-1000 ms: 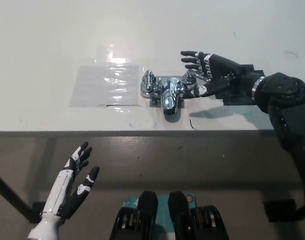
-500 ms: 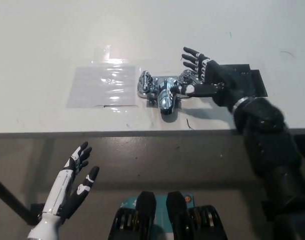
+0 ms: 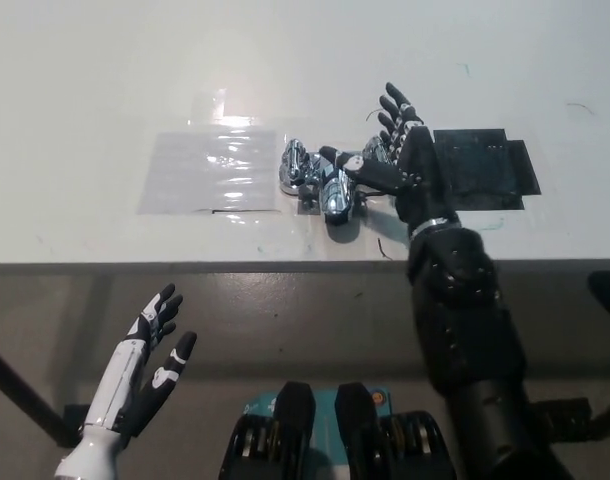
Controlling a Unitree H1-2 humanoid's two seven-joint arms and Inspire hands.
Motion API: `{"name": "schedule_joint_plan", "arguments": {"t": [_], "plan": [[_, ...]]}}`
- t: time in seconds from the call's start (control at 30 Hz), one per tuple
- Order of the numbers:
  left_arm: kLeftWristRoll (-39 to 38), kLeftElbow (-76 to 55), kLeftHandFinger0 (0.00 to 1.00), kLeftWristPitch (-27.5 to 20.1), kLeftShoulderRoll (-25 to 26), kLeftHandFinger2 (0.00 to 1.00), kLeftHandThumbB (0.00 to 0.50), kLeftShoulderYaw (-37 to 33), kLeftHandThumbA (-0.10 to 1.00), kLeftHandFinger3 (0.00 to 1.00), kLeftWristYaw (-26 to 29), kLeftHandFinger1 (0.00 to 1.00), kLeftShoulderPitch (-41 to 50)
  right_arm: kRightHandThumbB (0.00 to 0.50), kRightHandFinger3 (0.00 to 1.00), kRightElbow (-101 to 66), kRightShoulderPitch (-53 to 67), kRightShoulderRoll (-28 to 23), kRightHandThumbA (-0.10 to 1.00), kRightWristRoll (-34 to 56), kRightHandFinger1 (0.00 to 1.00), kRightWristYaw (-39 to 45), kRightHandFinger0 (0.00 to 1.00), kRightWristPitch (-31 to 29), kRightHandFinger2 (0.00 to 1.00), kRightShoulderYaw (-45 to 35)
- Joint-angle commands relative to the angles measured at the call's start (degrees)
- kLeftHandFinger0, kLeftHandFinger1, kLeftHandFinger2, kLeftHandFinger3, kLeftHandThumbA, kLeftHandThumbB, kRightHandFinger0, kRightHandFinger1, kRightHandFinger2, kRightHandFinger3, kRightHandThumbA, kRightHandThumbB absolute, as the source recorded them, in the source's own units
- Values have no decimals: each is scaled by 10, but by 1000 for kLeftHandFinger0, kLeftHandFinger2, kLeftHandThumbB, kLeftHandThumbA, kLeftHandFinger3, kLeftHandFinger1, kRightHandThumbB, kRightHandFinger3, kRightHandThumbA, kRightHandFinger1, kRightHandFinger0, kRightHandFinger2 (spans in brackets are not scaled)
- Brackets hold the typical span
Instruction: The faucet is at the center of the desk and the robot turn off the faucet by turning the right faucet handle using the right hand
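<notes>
Black right hand (image 3: pixel 397 165) reaching over right handle (image 3: pixel 370 160) at faucet (image 3: pixel 330 183), fingers (image 3: pixel 393 110) spread toward twelve o'clock; already turning it, drawing away probably coming next. White left hand (image 3: pixel 150 355) idling at seven o'clock below table (image 3: pixel 85 100), fingers spread.

A lab test bench: a bare white desk (image 3: pixel 105 60) with a lone chrome faucet (image 3: pixel 325 178) mounted mid-frame, a taped clear plastic sheet (image 3: pixel 210 170) at its left, a black pad (image 3: pixel 485 170) at right.

1. A white desk (image 3: pixel 105 80) fills the upper part of the view.
2. A clear plastic sheet (image 3: pixel 213 170) lies flat on it, left of centre, glaring under the light.
3. A dark flat mat (image 3: pixel 485 168), possibly ridged, lies well apart to the right.
4. Grey floor (image 3: pixel 285 320) shows below the desk edge.
</notes>
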Motion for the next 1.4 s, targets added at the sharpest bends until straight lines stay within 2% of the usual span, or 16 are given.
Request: {"name": "schedule_joint_plan", "arguments": {"t": [0.0,0.2,0.37,0.53,0.57,0.6,0.7,0.73,0.87,0.93,0.97,1.07,1.13,1.17,1.23,1.37], "plan": [[-1,-14,1000,-1,10,1000,129,4,813,1000,-4,1000,-16,150,1000,-116,-24,89,1000,-113,1000,-138,1000,54,1000,57],[3,-16,1000,-3,14,1000,125,4,812,1000,-3,1000,-18,122,1000,-128,-16,92,1000,-141,1000,-174,1000,52,1000,71],[0,-15,1000,-3,13,1000,123,3,797,1000,-5,1000,-21,106,1000,-139,-10,83,1000,-128,1000,-177,1000,51,1000,68],[5,-15,1000,-3,15,1000,116,2,788,1000,-3,1000,-22,92,1000,-137,-10,53,1000,-141,1000,-207,1000,-8,1000,67],[3,-15,1000,-3,15,1000,116,3,788,1000,-4,1000,-23,107,1000,-140,-9,48,1000,-144,1000,-210,1000,-15,1000,68],[2,-13,1000,-4,15,1000,116,3,787,1000,-4,1000,-25,93,1000,-144,-8,41,1000,-146,1000,-215,1000,-35,1000,68],[-4,-13,1000,-3,15,1000,111,3,776,1000,-7,1000,-25,122,1000,-194,5,14,1000,-161,1000,-211,1000,-69,1000,77],[1,-12,1000,-4,16,1000,120,3,782,1000,-5,1000,-27,168,1000,-251,18,-7,1000,-166,1000,-189,1000,-75,1000,86],[6,-11,1000,-4,18,1000,119,3,799,1000,-4,1000,-29,202,1000,-355,41,-42,1000,-178,1000,-172,1000,-91,1000,94],[7,-11,1000,-5,19,1000,117,4,800,1000,-4,1000,-29,193,1000,-426,59,-61,1000,-176,1000,-152,1000,-96,1000,99],[5,-10,1000,-6,20,1000,126,4,803,1000,-5,1000,-29,192,1000,-490,87,-83,1000,-165,1000,-126,1000,-100,1000,104],[7,-12,1000,-5,20,1000,135,5,822,1000,-4,1000,-29,171,1000,-546,117,-99,1000,-158,1000,-112,1000,-102,1000,109],[5,-6,1000,-19,21,1000,161,5,899,1000,-3,1000,-31,157,1000,-584,170,-116,1000,-141,1000,-97,1000,-110,1000,117],[7,-2,1000,-28,21,1000,183,4,939,1000,-1,1000,-33,154,1000,-593,203,-126,1000,-137,1000,-90,1000,-115,1000,121],[9,1,1000,-34,21,1000,191,4,1000,1000,0,1000,-33,165,1000,-597,231,-131,1000,-131,1000,-86,1000,-119,1000,127],[-3,12,1000,-64,17,1000,224,8,1000,1000,4,1000,-28,143,1000,-564,311,-148,1000,-110,1000,-76,1000,-151,1000,150]]}}
